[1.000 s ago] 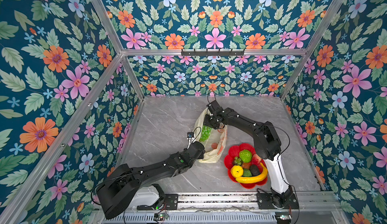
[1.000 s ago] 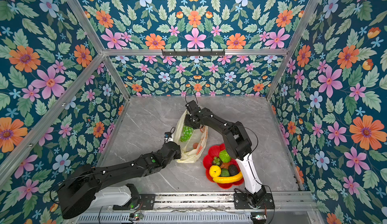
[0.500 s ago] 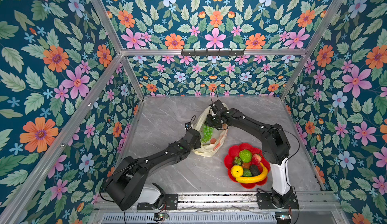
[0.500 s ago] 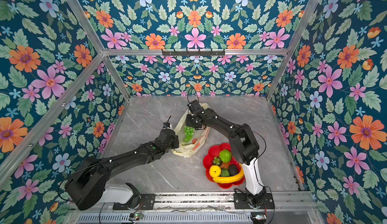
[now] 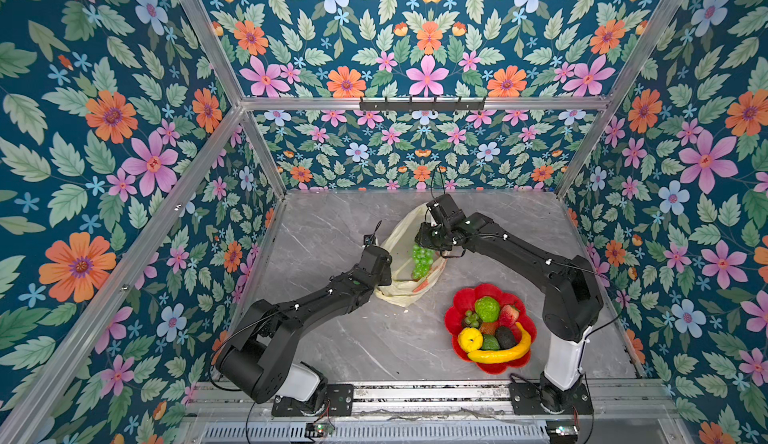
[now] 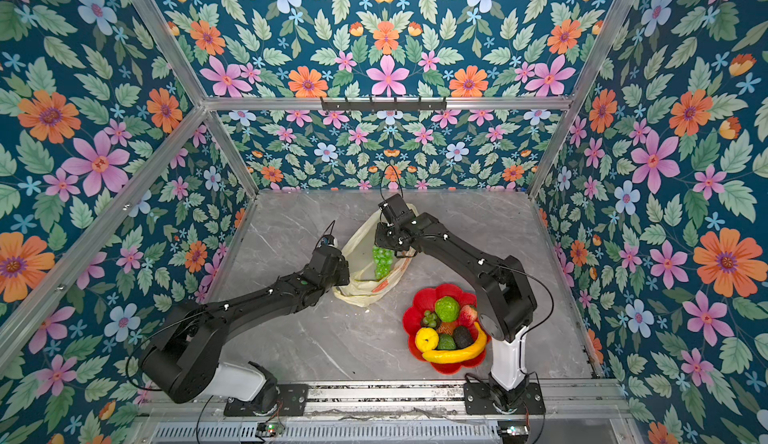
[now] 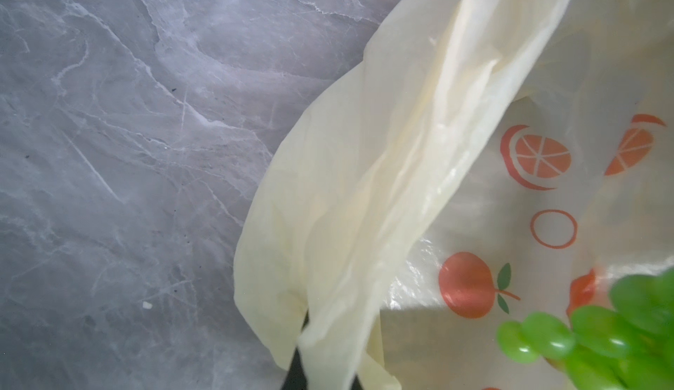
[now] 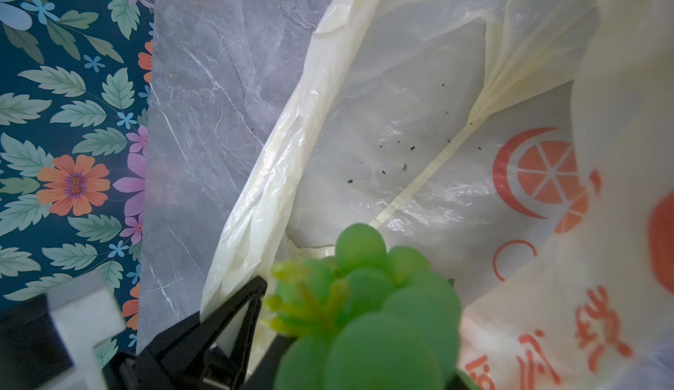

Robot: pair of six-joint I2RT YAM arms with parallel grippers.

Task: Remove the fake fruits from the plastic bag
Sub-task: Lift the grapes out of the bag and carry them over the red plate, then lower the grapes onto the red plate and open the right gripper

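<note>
- On the desk, the plastic bag lies open, its rim pinched in the closed left tool.
- Above the open bag, the right tool is clamped on the green grape bunch.

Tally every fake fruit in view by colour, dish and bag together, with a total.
Green: 4 (large grape bunch at the plastic bag, small grape bunch, bumpy fruit, smooth green fruit)
Yellow: 2 (lemon, banana)
Red: 1 (strawberry)
Dark: 1 (avocado)
Total: 8, not counting a brownish piece half hidden in the red dish
</note>
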